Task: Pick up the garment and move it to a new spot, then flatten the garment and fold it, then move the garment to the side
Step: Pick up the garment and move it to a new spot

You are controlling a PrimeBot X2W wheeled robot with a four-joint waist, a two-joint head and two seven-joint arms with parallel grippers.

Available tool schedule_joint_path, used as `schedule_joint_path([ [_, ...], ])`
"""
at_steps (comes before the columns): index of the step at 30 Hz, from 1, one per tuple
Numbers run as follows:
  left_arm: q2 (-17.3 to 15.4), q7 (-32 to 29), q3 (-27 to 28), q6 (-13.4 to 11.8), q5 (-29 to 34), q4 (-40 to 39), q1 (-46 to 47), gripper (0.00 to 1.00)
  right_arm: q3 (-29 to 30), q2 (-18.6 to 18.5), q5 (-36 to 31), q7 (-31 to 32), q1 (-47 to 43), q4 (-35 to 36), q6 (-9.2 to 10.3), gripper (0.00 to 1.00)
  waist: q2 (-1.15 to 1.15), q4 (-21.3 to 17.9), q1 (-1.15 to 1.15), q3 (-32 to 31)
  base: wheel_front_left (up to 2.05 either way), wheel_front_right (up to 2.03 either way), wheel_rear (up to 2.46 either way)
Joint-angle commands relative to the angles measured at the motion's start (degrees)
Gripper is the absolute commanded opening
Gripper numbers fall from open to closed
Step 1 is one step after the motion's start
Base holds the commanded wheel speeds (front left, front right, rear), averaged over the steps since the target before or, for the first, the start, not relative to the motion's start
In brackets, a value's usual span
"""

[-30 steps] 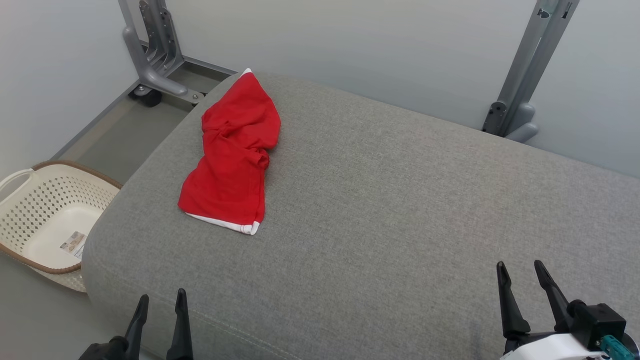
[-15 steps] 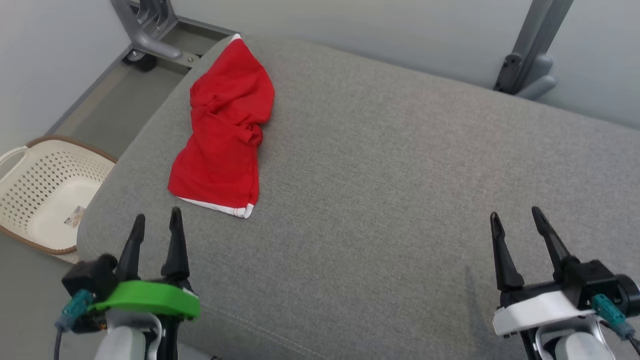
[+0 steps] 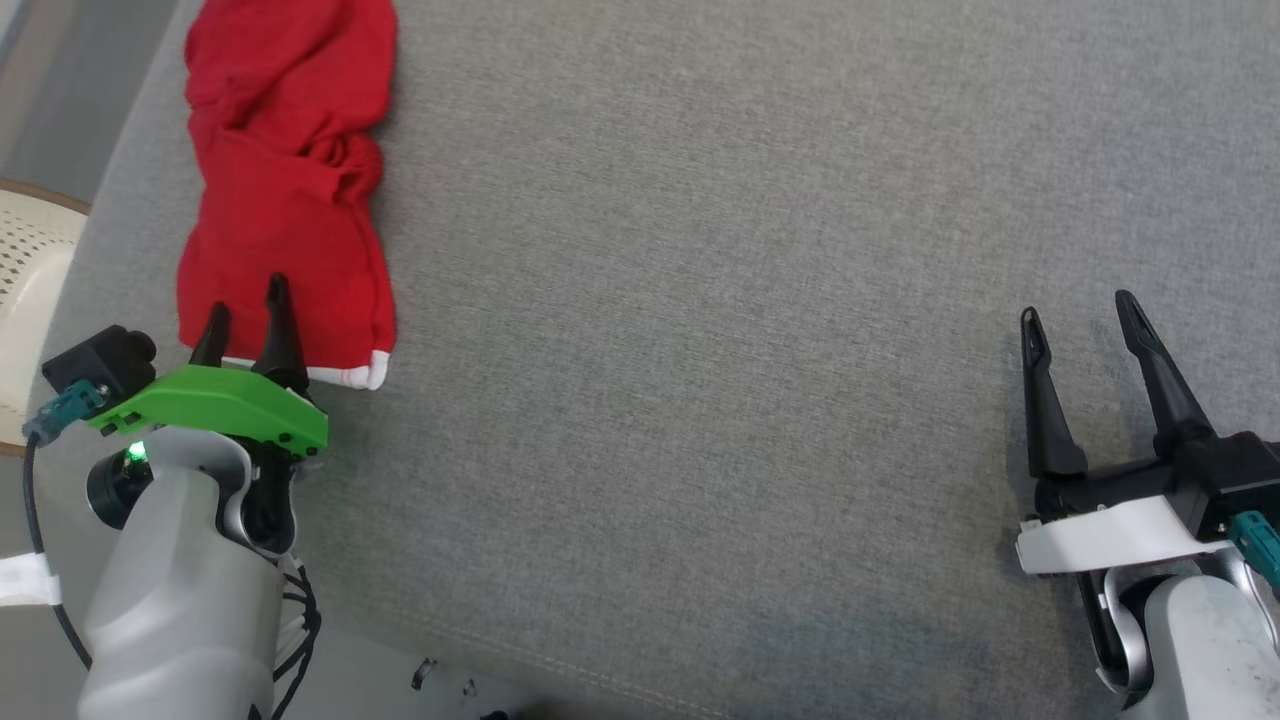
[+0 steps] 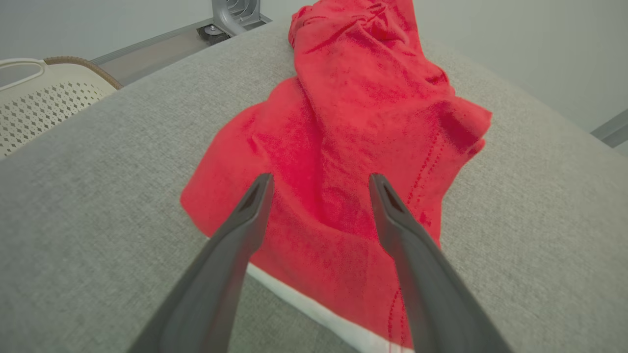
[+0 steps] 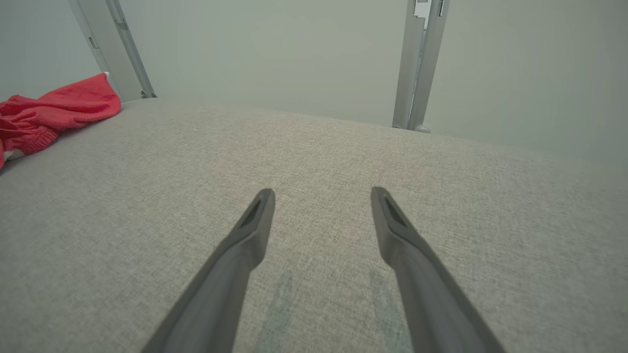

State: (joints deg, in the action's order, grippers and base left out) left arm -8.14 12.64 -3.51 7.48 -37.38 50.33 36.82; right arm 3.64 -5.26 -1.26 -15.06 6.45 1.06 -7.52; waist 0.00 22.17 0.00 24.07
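This looks like a bare test room staged for laundry work: a broad grey upholstered cushion (image 3: pixel 700 300) bearing a crumpled red garment (image 3: pixel 285 200), plain pale walls (image 5: pixel 270 49) and grey metal frame posts (image 5: pixel 417 63) just behind it, and a perforated cream laundry basket (image 4: pixel 49 98) beside its left edge.

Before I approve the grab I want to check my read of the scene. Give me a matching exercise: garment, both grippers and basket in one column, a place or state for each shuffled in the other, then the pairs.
1. garment
2. left gripper
3. right gripper
4. basket

A. open, above bare cushion
B. off the cushion's left edge
C. crumpled, lying at the cushion's left side
D. open, fingers over the garment's near end

Pairs: 1-C, 2-D, 3-A, 4-B
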Motion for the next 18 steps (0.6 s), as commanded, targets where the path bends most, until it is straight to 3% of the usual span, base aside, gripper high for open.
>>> schedule_joint_path([
  [1, -1.19, -0.31, -0.01, 0.03, -1.26, 2.56, 2.42, 1.0, -0.1, -0.32, -0.67, -0.15, 1.49, 0.55, 0.06, 1.0, 0.0, -6.52, 0.0, 8.34, 0.0, 0.0, 0.0],
  [9, -0.35, -2.96, -2.65, 0.04, -5.65, 13.56, 4.52, 1.0, -0.13, -0.25, -0.54, -0.15, 2.96, 1.76, 0.06, 1.0, 0.0, -8.17, 0.0, 8.66, 0.0, 0.0, 0.0],
  [10, 0.07, -3.11, -3.1, 0.04, -6.27, 14.08, 4.41, 0.4, -0.03, -0.21, -0.46, -0.15, 3.0, 1.79, 0.06, 1.0, 0.0, -8.26, 0.0, 8.46, 0.0, 0.0, 0.0],
  [11, 0.4, -3.31, -3.9, 0.14, -6.68, 14.06, 4.24, 0.13, 0.06, -0.15, -0.37, -0.15, 2.92, 1.78, 0.06, 1.0, 0.0, -8.32, 0.0, 8.23, 0.0, 0.0, 0.0],
  [12, 0.81, -3.63, -4.96, 0.24, -7.19, 13.56, 3.84, 0.0, 0.15, -0.04, -0.27, -0.15, 2.77, 1.69, 0.06, 1.0, 0.0, -8.33, 0.0, 7.9, 0.0, 0.0, 0.0],
  [18, -0.82, -1.83, -11.23, 0.38, -11.14, 6.32, 0.6, 0.0, -0.14, 1.0, 0.8, -0.15, 1.47, 0.4, 0.06, 1.0, 0.0, -8.16, 0.0, 4.12, 0.0, 0.0, 0.0],
])
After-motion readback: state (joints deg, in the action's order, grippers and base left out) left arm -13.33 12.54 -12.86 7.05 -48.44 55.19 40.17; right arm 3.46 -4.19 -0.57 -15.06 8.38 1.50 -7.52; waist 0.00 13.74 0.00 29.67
